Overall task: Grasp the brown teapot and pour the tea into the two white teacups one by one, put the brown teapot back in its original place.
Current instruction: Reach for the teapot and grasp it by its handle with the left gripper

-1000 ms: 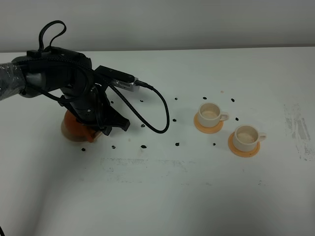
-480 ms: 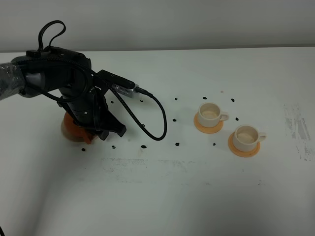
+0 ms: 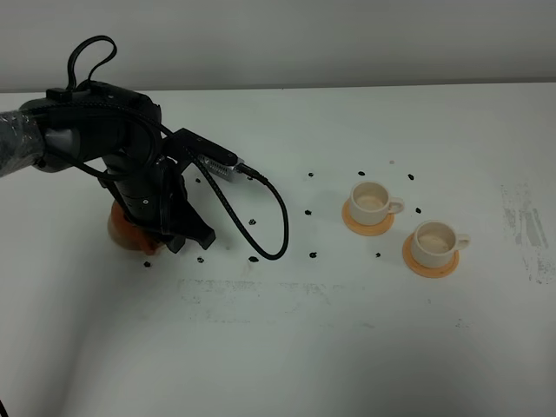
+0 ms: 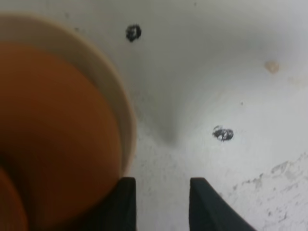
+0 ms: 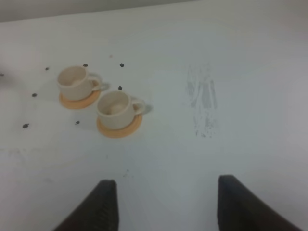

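On the white table (image 3: 287,347), the squat reddish-brown clay teapot (image 4: 53,139) sat on its round pale beige saucer (image 4: 118,110), at about 9 o'clock of the table in the high view, mostly hidden under the left arm. The left gripper (image 4: 161,207) was low beside the pot. Its jaws were parted with only bare table between them, so it held nothing. One finger (image 4: 126,202) stood just beside the saucer rim. The right gripper (image 5: 168,211) hung wide open and empty, well apart from everything.

The main danger was probably a wrong grasp. The handle of the teapot could not be seen, and if the jaws had closed where they were, they would have caught only air. A sideways move from there could have pushed the finger against the saucer and slid or tipped the pot, and tea could spill before any pouring. A loose hold on the round body could let the pot turn in the jaws and the lid fall off.

The two small cream-white teacups (image 3: 372,200) (image 3: 434,243) stood on round orange coasters (image 3: 367,223) at about 3 o'clock, the second at about 4 o'clock from the first. No dark liquid showed in them. They were small and close together, so a careless pour could miss or knock one.
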You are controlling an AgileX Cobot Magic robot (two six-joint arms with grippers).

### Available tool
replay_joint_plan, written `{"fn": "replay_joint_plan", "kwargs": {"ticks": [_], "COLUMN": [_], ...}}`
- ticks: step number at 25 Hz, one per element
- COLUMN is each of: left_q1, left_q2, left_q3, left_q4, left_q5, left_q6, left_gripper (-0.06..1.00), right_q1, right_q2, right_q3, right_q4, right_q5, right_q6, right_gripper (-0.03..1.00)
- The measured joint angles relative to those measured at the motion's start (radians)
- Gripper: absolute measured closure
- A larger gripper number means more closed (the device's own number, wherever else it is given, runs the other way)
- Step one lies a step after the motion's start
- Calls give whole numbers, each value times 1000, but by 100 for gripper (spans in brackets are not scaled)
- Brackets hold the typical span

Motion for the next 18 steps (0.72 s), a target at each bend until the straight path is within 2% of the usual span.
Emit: {"fn": "replay_joint_plan", "kwargs": {"ticks": [8,18], "left_q1": [0,0], "left_q2": [0,-1], "left_q3": [0,0], "left_q4": [6,-8], "left_q5": [-5,-95], "left_q6": [76,103], "left_gripper": [68,68], "right_q1": [0,0], "right_q2": [0,0], "right_q3": [0,0], "right_q4": [0,0], "right_q5": [0,0], "right_q6": [0,0], "right_gripper": [52,52]}}
